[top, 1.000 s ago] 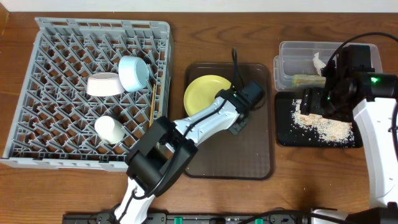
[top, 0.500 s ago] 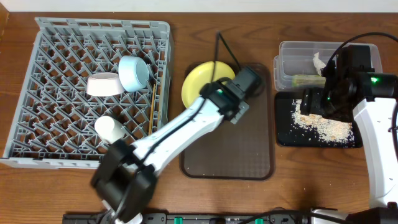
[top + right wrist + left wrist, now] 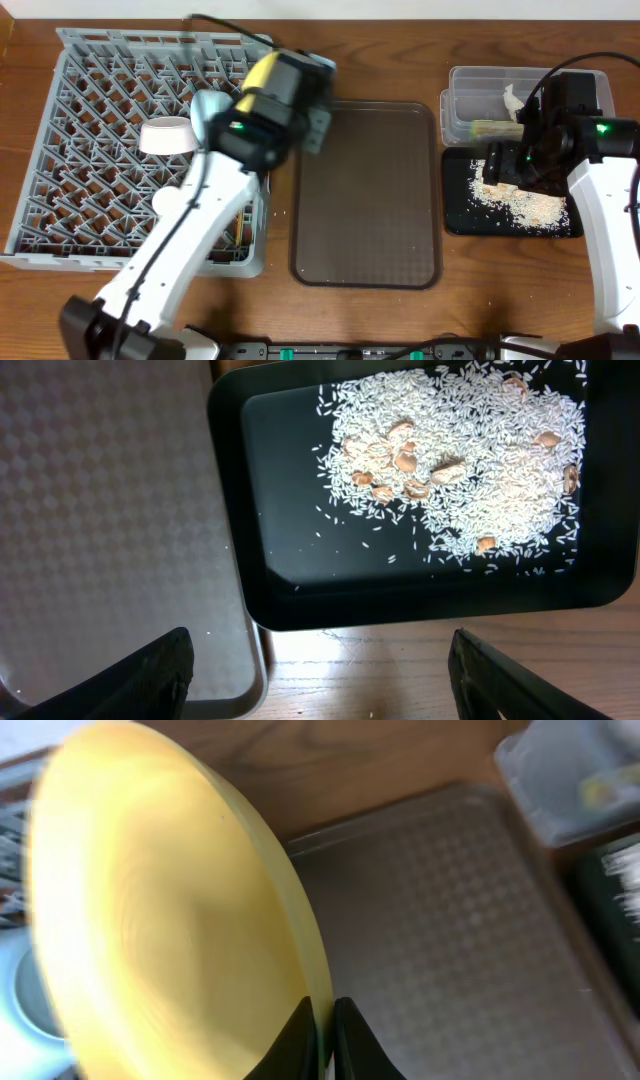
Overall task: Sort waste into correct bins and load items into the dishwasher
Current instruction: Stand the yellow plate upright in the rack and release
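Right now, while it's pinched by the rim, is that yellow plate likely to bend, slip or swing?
Probably stiff: pinched only at its rim by the fingers, the yellow plate shows a true round shape with no sag. Its smooth face suggests it could slip or pivot in so small a grip. Likely light, since one edge pinch carries it.
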Robot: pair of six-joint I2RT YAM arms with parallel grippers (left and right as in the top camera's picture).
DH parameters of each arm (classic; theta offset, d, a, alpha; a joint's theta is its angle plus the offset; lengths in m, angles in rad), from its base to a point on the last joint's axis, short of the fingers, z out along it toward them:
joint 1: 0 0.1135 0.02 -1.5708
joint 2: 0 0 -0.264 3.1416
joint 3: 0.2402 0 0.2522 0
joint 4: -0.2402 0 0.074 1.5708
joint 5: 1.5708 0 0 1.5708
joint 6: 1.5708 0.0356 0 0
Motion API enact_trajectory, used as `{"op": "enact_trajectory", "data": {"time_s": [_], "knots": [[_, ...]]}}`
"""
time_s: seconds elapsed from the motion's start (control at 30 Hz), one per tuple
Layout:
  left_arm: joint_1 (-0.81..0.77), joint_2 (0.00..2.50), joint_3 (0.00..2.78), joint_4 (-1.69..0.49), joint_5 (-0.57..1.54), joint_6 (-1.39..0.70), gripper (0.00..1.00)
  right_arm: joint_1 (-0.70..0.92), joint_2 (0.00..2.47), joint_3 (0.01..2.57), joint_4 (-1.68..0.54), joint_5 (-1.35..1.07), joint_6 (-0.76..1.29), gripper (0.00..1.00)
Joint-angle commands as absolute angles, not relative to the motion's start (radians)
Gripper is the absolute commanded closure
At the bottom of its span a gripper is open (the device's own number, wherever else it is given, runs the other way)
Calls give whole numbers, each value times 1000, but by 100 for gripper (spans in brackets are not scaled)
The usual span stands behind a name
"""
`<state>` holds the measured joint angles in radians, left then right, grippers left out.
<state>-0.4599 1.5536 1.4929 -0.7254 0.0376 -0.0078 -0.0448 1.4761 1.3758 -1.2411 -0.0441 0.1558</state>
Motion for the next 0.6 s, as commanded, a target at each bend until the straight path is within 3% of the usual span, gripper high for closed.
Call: {"op": "enact_trajectory", "data": {"time_s": [0.0, 0.2, 0.57], "knots": [[-373, 1534, 1505, -725, 308, -43, 92, -52, 1465, 1394, -1242, -34, 156, 20], [-237, 1536, 1505, -724, 538, -84, 92, -52, 1465, 1394, -1242, -34, 156, 21], [-105, 1557, 1491, -729, 648, -172, 92, -52, 1465, 1394, -1242, -34, 156, 20]]}}
